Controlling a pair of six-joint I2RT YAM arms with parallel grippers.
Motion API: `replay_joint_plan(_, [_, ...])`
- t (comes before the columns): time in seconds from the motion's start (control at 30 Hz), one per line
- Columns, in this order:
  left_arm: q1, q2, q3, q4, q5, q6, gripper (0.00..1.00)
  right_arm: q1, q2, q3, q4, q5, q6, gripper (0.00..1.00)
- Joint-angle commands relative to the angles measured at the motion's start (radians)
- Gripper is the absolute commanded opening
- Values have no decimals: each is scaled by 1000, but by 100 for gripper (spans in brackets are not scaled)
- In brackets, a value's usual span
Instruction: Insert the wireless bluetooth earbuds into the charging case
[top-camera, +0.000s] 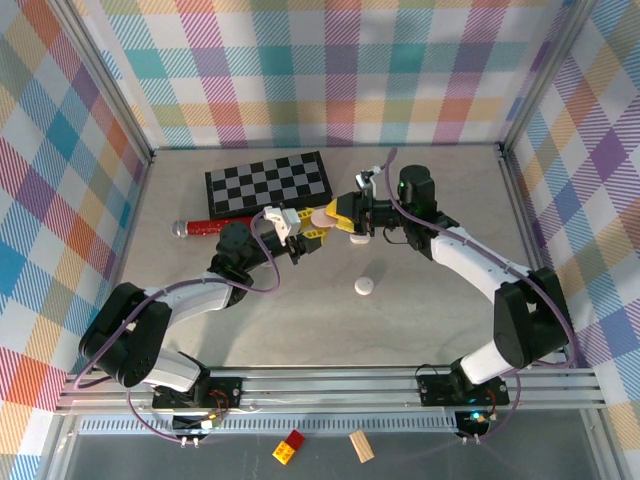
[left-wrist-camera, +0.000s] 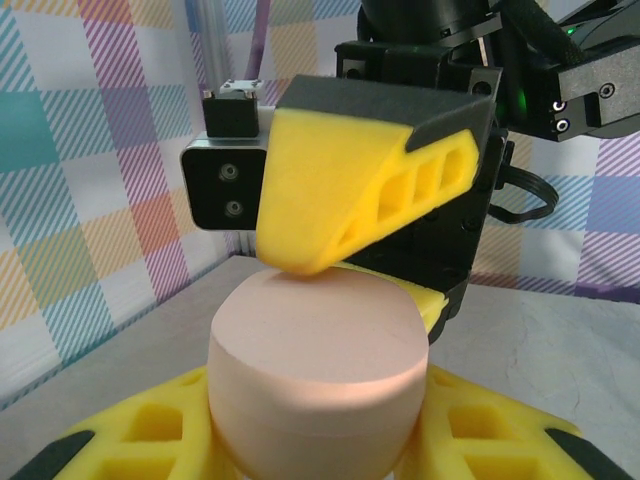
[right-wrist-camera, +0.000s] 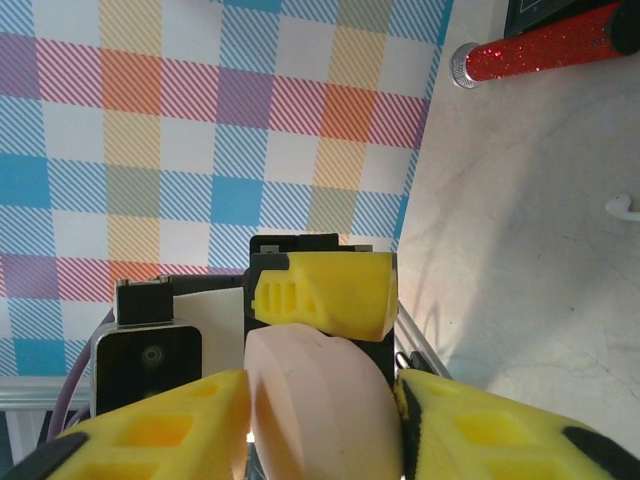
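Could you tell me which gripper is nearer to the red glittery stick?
Left. The left gripper, holding the pink case, sits just right of the stick; the right gripper is beyond the case.

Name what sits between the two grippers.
The pale pink case: left wrist view shows the left gripper clamping it, right wrist view shows the right gripper pinching it.

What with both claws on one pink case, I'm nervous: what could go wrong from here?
Both the left claw and right claw pinch the pink case. Uneven pulling could pop it free onto the table. Their yellow fingers sit close together, so they might collide or jam.
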Motion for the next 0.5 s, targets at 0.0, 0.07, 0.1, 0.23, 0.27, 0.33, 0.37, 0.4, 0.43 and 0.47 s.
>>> replay_joint_plan(0.0, [-4,8,27,31,18,-5,33,6,3,-11,93,-40,34,35])
replay_joint_plan(0.07, [-4,10,27,31,17,-2,33,6,4,-12,97,-38,36,31])
replay_joint_plan(0.1, [-3,10,25,30,16,-2,33,5,4,-12,98,-36,36,29])
replay_joint_plan(0.23, [-5,1,24,6,12,11,34,4,4,-18,87,-9,26,21])
replay_joint_plan(0.27, [-4,-3,22,-3,11,15,35,4,4,-21,84,-1,22,19])
replay_joint_plan(0.33, [-4,-14,21,-33,11,25,43,2,1,-27,72,26,8,17])
replay_joint_plan(0.37, [-4,-20,19,-48,9,28,51,1,-2,-29,62,36,-1,16])
replay_joint_plan(0.4, [-3,-29,16,-65,8,33,60,-2,-5,-34,56,50,-13,15])
replay_joint_plan(0.43, [-4,-39,12,-80,7,36,68,-4,-11,-39,44,71,-29,14])
replay_joint_plan(0.47, [-3,-51,7,-96,1,38,75,-8,-19,-44,20,94,-50,14])
